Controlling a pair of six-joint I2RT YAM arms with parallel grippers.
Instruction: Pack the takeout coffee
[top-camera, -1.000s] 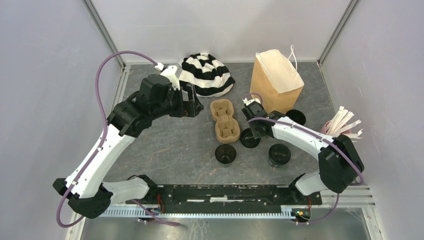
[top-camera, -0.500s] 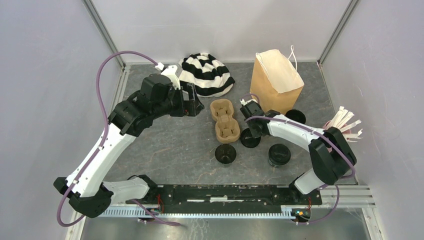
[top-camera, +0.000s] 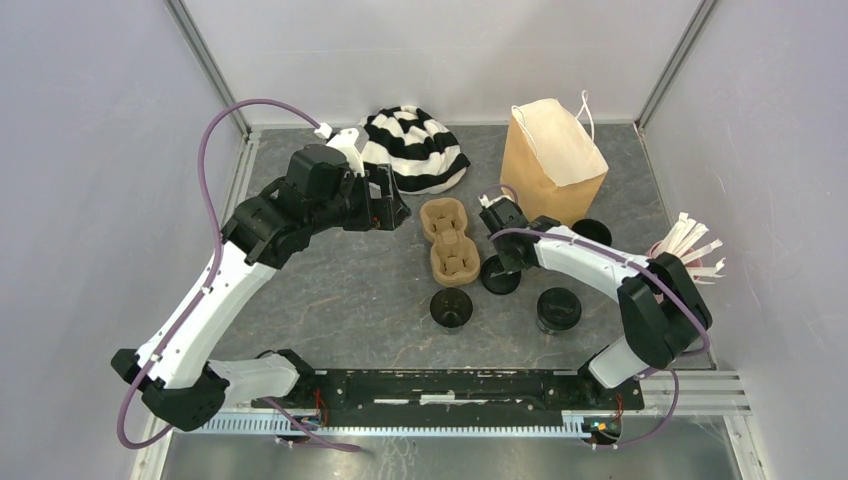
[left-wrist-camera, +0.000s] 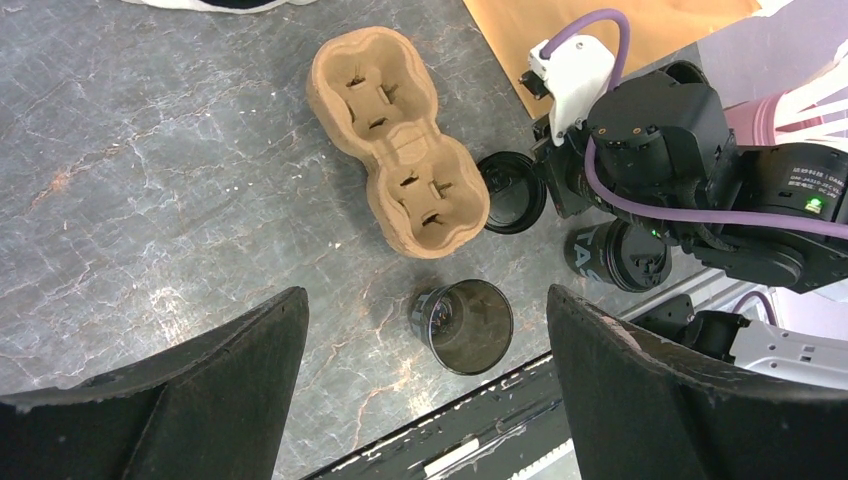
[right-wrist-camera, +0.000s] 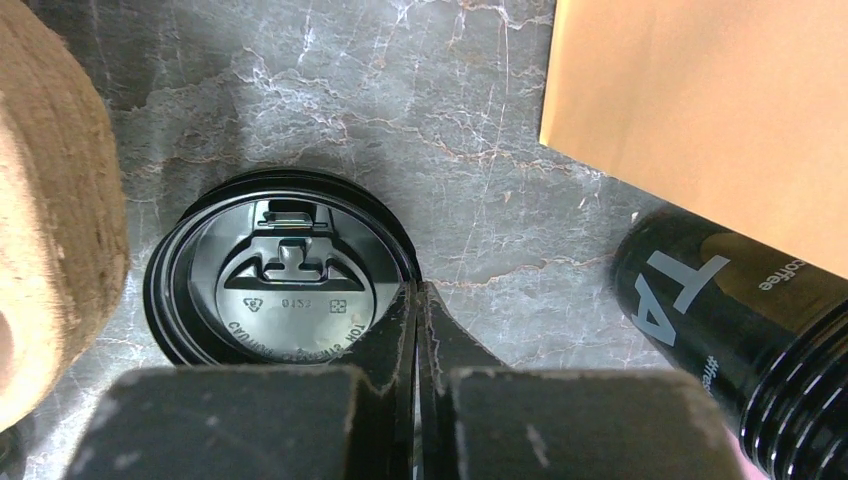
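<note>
Right jaws are pressed together, their fingertips (right-wrist-camera: 398, 330) meeting at the right-hand rim of a loose black lid (right-wrist-camera: 280, 280) that lies flat on the grey desk (right-wrist-camera: 480, 120). Whether that rim is pinched between them, I cannot tell. The lid sits just beside the near end of the brown cardboard carrier (top-camera: 448, 240).

Left jaws stand wide apart and hold nothing. They hang above the desk to the left of the carrier's far end, near the striped cloth (top-camera: 415, 148), and their wrist camera looks down over the carrier.

The coffee cups stand on the desk, outside the carrier and the bag. The open cup (top-camera: 451, 307) is upright without a lid, just in front of the carrier's near end. The lidded cup (top-camera: 558, 309) stands to its right, and white lettering shows on its black side in the left wrist view.

Another black cup stands at the foot of the brown paper bag (top-camera: 555, 160), which stands upright with its mouth open at the back right. A pink cup with white sticks (top-camera: 690, 250) stands at the desk's right edge.
</note>
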